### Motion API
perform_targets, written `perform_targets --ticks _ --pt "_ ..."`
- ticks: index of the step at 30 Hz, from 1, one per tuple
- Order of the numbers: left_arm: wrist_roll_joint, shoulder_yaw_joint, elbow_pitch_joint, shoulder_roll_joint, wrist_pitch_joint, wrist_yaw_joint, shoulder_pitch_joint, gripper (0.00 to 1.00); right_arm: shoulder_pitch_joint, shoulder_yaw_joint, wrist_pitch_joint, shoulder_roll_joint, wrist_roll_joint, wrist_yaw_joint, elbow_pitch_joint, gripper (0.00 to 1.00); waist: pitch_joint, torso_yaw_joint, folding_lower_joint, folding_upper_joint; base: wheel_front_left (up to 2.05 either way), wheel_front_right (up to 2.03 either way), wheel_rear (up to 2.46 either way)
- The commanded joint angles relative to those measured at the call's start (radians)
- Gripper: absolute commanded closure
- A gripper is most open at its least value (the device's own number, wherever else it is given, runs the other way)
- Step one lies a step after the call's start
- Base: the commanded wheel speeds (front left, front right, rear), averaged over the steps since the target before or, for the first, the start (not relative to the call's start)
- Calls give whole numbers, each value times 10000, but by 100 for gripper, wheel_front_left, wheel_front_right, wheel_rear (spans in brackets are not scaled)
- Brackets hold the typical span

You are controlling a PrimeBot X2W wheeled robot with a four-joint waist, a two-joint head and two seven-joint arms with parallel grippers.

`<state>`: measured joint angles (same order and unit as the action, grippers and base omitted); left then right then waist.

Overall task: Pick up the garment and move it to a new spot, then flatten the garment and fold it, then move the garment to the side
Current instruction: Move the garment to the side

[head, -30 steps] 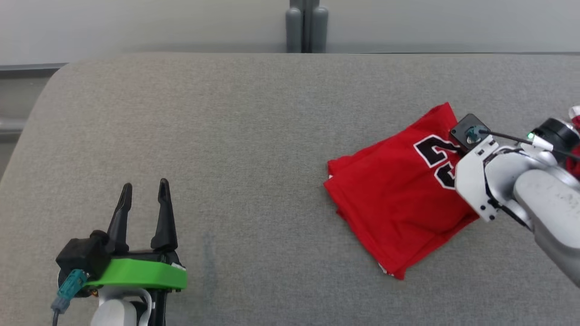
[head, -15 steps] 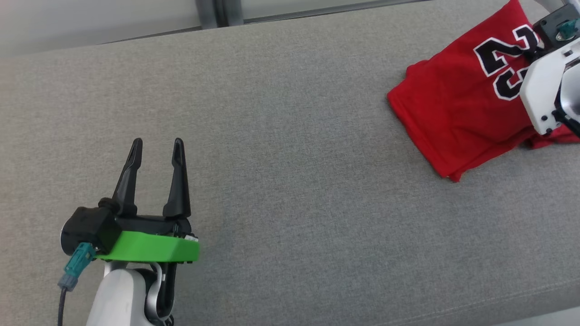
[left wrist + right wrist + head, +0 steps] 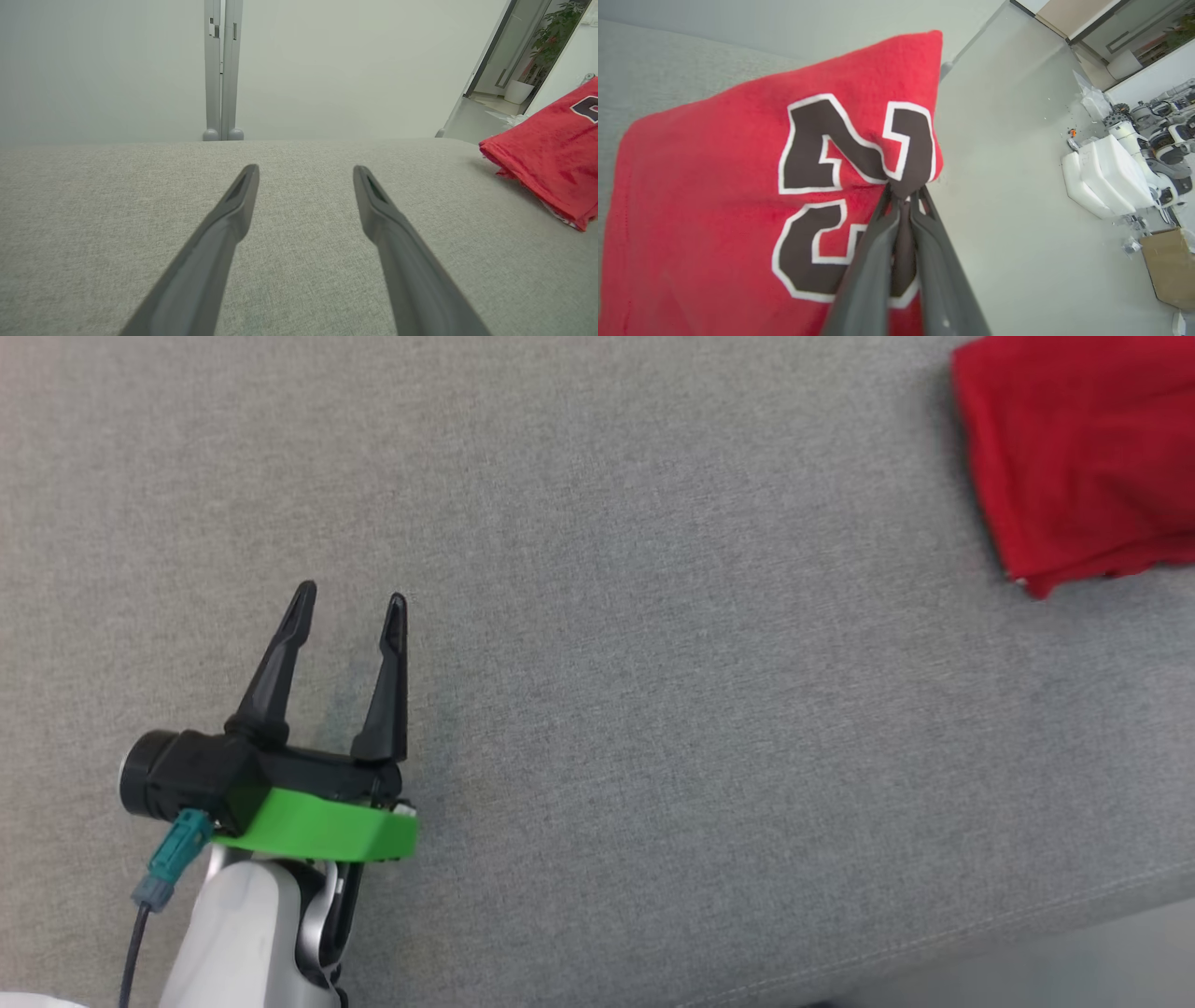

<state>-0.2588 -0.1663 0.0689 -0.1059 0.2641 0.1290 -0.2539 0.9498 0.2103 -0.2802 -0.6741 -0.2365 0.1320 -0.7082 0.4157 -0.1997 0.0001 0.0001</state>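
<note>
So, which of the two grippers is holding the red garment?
The right gripper: it is shut on the red garment at the black number. The left gripper stands open over the grey surface, apart from the garment.

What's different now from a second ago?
The head view tipped downward, so the whole picture shifted. The red shirt also seems dragged rightward, toward the end of the cushion. Unchanged: the right gripper stays shut on the shirt's number patch; the left gripper stays open and empty.
</note>
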Motion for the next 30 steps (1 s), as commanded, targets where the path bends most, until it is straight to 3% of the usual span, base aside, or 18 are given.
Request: perform_targets --ticks 1,9,10,11,15,20,25,30 --pt "59 3 -77 -152 -6 30 -241 0 -5 -486 141 -97 322 -28 -152 100 479 296 -1 -1 0 0 0" --pt "122 -86 -458 -469 -6 30 -357 0 -588 -3029 698 54 2016 -27 -661 100 967 764 -1 -1 0 0 0" --pt "125 -94 -490 -488 -6 30 -355 0 -672 -3196 660 70 2329 -27 -672 38 1003 787 -1 -1 0 0 0" --pt "121 -98 -509 -507 -5 30 -340 0 -766 -3395 610 154 2636 -27 -676 0 1020 801 -1 -1 0 0 0" --pt "112 -159 -462 -494 -5 30 -344 0 -1087 -4508 1094 264 4145 -27 -182 0 977 857 -1 -1 0 0 0" --pt "92 -160 -375 -368 -6 30 -307 0 -1383 -5342 1915 1189 5509 -27 737 0 582 867 -1 -1 0 0 0" --pt "41 68 -228 -172 -6 30 -28 0 -1695 -5035 3052 2076 5490 -27 1205 0 -73 895 -1 -1 0 0 0" --pt "-60 387 -3 53 -6 30 259 0 -2445 -4662 4368 3113 4233 -27 1627 0 -847 1031 -1 -1 0 0 0"
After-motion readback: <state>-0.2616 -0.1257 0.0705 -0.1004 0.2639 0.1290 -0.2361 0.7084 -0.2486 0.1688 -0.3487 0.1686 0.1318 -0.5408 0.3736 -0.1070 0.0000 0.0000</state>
